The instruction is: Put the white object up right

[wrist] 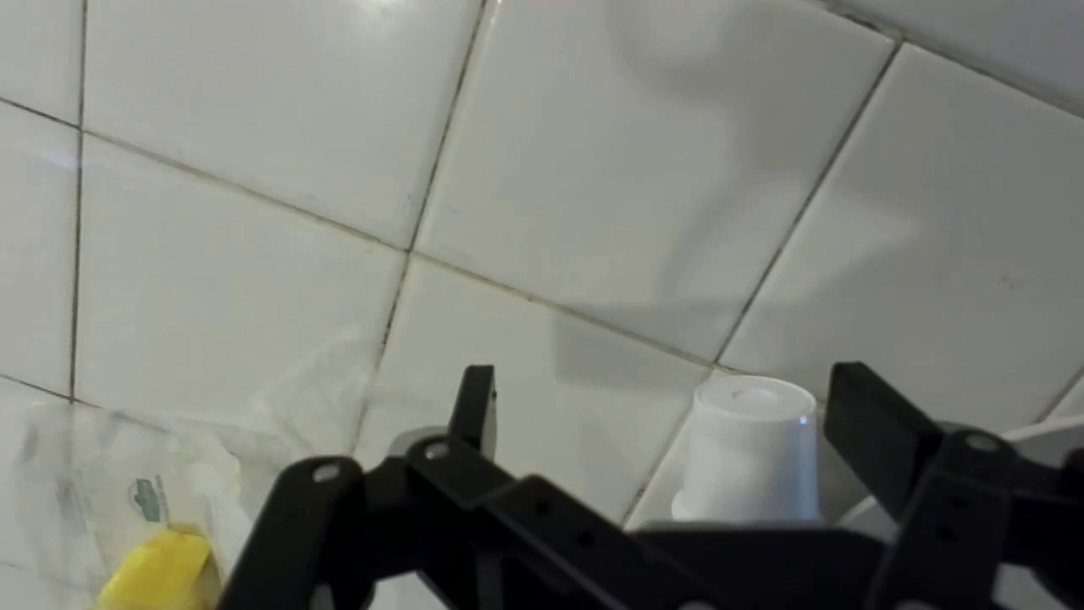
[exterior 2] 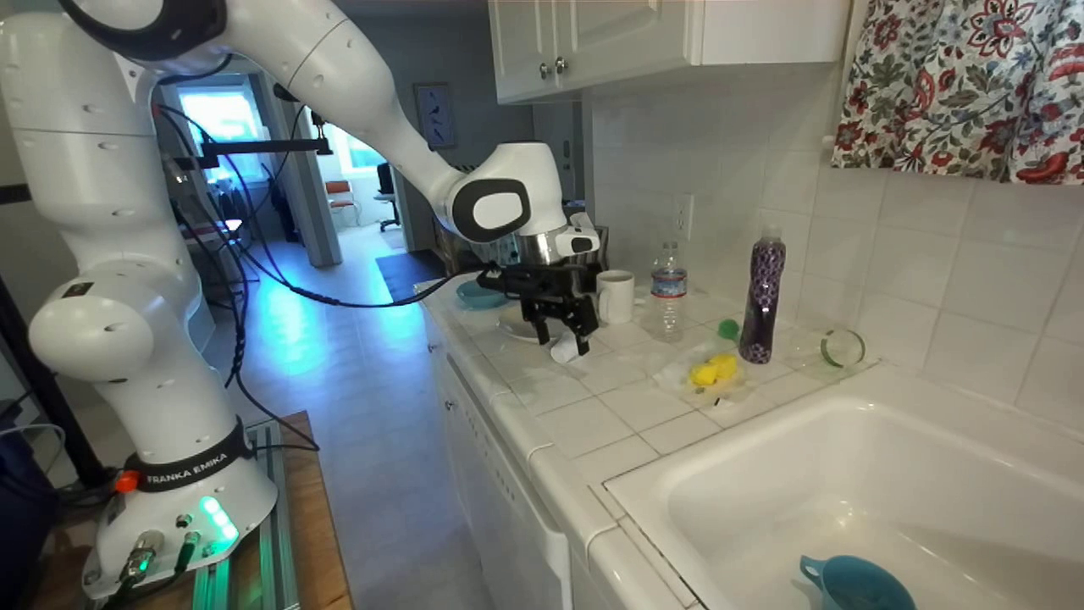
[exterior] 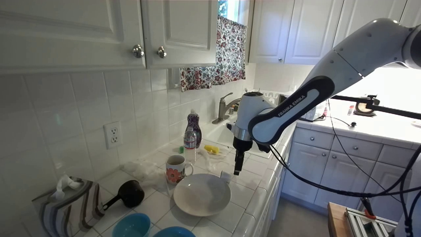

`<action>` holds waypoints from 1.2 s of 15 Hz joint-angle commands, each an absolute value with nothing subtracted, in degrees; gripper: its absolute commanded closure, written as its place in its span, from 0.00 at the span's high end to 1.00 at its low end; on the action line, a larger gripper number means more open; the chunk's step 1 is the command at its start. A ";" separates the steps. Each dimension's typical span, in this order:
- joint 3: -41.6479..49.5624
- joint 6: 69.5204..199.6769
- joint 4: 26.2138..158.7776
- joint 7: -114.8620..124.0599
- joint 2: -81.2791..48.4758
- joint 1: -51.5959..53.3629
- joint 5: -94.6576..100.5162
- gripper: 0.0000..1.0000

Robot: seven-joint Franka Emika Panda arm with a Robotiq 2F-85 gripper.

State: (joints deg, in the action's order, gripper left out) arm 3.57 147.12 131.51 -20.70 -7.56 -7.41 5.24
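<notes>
Jaws spread wider than the white cup beside the plate's edge.

In an exterior view, a plate, mug and clear bottle stood on the worktop left of the jaws.

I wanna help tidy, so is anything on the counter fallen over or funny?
Yes: the small white cup looks tipped over beside the white plate. That's odd because its base isn't underneath, like a standing cup's.
</notes>
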 commanded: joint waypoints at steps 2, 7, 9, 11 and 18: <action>2.42 147.81 130.05 -24.10 -9.48 -7.23 2.68 1.00; 2.07 147.86 128.90 -25.69 -11.08 -7.76 1.98 1.00; 1.95 147.78 128.13 -26.06 -11.74 -7.90 1.60 1.00; 1.83 147.57 127.30 -26.58 -12.38 -8.06 1.07 1.00; 1.08 147.36 124.26 -26.33 -15.68 -8.15 0.61 1.00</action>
State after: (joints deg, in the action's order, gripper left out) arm 2.13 147.33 126.55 -24.55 -13.43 -7.37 2.58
